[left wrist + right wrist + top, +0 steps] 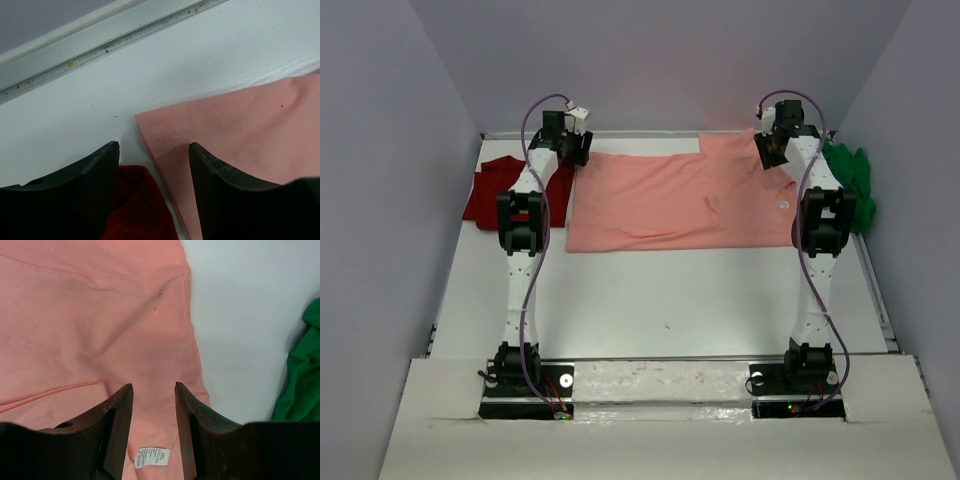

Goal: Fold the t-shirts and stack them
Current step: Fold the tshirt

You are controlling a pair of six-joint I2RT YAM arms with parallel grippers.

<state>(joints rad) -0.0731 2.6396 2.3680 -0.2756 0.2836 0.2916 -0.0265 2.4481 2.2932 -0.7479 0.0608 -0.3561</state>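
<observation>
T-shirts: three on the white worktop [670, 300], none folded into a stack, all lying apart along the far half.

The salmon-pink shirt [670, 200] is spread mostly flat in the far middle, reaching from the left arm to the right arm, with a few soft creases near its right side. A small white label [152, 456] shows on it near the right arm.

The dark red shirt [495, 190] is bunched at the far left, partly hidden behind the left arm. In the left wrist view its edge sits just beside the pink shirt's corner.

The bright green shirt [850, 185] is crumpled at the far right by the wall, with a strip of bare worktop between it and the pink shirt.

The left tool [152, 147] is over the far-left corner of the pink shirt, fingers spread wide, nothing between them. That corner and a bit of red cloth show in the gap. A metal rail [100, 47] runs along the far edge of the worktop beyond it.

The right tool [152, 386] is over the right part of the pink shirt, fingers parted with a narrower gap and nothing clamped. Pink cloth and the label show between them. Can't tell if either tool touches the cloth.
</observation>
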